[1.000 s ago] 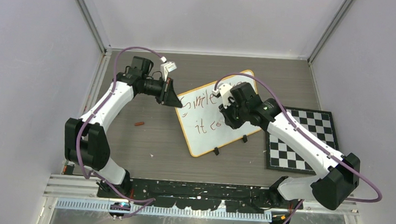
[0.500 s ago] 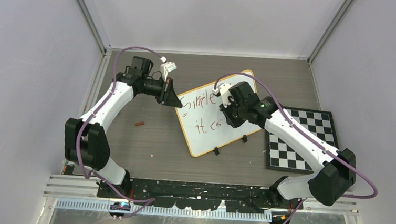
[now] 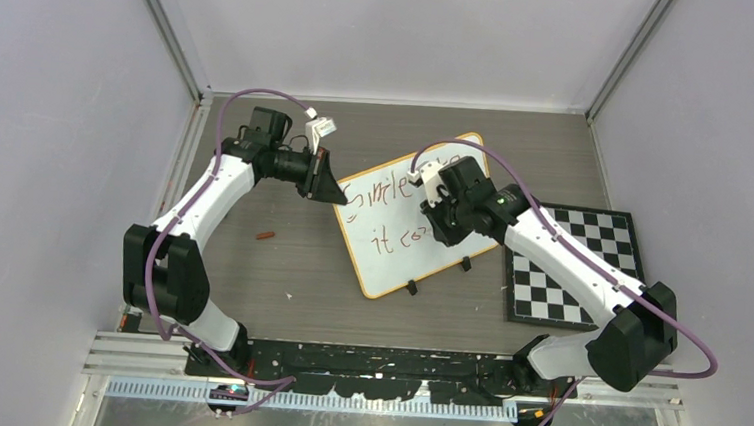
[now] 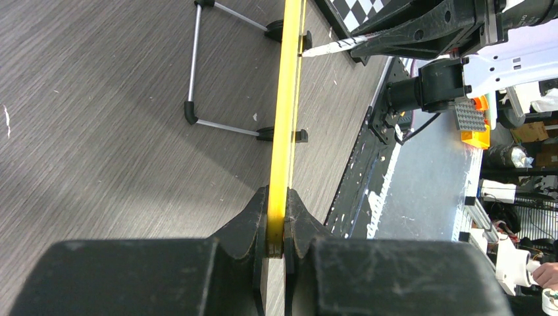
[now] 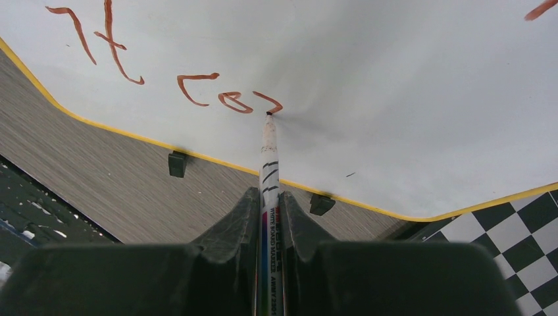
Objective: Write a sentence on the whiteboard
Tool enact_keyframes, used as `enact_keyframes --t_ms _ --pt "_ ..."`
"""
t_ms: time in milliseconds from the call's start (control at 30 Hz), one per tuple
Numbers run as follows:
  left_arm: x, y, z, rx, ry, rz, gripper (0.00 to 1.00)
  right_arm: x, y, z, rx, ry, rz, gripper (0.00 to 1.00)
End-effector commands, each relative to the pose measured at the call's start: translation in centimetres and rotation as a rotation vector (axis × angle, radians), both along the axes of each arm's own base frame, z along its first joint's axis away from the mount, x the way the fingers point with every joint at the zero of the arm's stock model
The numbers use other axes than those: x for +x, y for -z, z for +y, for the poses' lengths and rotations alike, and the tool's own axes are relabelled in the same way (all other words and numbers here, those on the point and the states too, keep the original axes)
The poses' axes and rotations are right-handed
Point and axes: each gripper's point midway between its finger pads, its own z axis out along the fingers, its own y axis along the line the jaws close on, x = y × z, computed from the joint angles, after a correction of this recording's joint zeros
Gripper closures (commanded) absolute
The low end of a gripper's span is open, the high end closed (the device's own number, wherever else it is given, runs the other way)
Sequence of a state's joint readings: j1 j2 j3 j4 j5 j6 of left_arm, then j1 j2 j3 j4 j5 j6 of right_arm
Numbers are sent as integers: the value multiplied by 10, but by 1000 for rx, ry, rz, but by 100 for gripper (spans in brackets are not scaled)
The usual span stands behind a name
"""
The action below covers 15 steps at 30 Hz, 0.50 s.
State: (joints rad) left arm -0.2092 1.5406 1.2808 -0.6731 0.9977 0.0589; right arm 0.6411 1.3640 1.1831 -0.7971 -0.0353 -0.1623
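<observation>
Two grips in play: the right end effector is closed on a slim white whiteboard marker, long axis pointing straight ahead, tip touching the flat white, orange-rimmed whiteboard right at the last stroke of the red-brown sentence. Blank board for the next letter lies to its right. Farther off, the left end effector pinches the board's left rim, steadying it.

Dark wood-grain tabletop between plain pale-lilac walls (aluminium posts at the far corners), even light
</observation>
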Motion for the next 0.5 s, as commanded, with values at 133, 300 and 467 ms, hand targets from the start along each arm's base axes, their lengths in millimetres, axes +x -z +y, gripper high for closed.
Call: enact_keyframes --t_ms 133,300,467 --pt "10 -1 6 39 -27 -53 100 11 -3 -3 -23 -11 -51 100" --pt "10 -3 6 37 -27 -55 100 22 -17 -10 -43 13 -99 100" --pt "11 -4 5 37 -27 -59 100 29 -26 -8 -40 23 -124 100"
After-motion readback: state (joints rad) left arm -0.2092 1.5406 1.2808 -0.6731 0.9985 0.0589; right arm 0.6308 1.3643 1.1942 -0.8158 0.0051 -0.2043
